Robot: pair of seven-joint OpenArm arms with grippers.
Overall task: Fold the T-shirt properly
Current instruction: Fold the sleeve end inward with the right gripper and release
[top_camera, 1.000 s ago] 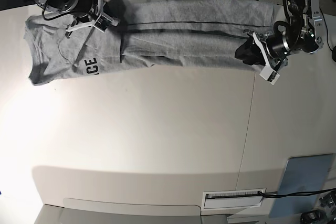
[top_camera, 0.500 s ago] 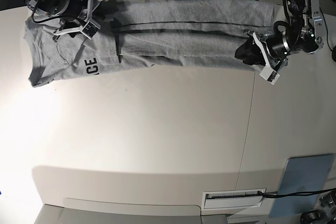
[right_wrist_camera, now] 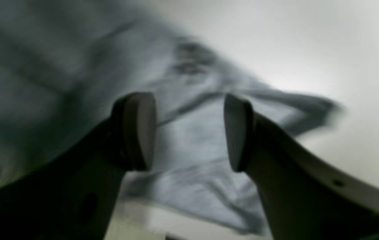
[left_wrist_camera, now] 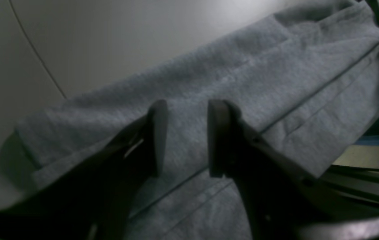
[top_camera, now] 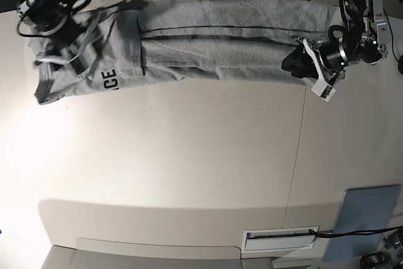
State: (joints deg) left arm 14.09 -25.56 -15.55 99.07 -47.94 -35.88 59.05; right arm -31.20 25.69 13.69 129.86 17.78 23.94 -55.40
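Base view shows the T-shirt (top_camera: 208, 39) stretched as a long folded band across the far side of the white table (top_camera: 189, 168), running from the collar end on the view's left to the hem end on the view's right. Black block letters (top_camera: 109, 80) show on a turned-over part near the left end, close to the band's near edge. Dark fold lines run lengthwise along the band.

Over the hem end, the left gripper (top_camera: 315, 70) hovers well above the shirt's edge, its dark fingers above the fabric. From the left wrist view, the left gripper (left_wrist_camera: 184, 136) has its two pads parted with a narrow gap, grey cloth (left_wrist_camera: 242, 83) visible between and beyond them; nothing is pinched. The stacked layers of the folded hem lie below the fingers.

At the collar end, the right gripper (top_camera: 60, 45) is motion-blurred above the shirt's far left corner. The right wrist view, also blurred, shows the right gripper (right_wrist_camera: 189, 131) with its pads spread wide, holding nothing, and wrinkled grey fabric (right_wrist_camera: 192, 186) below them against the pale tabletop (right_wrist_camera: 309, 50).
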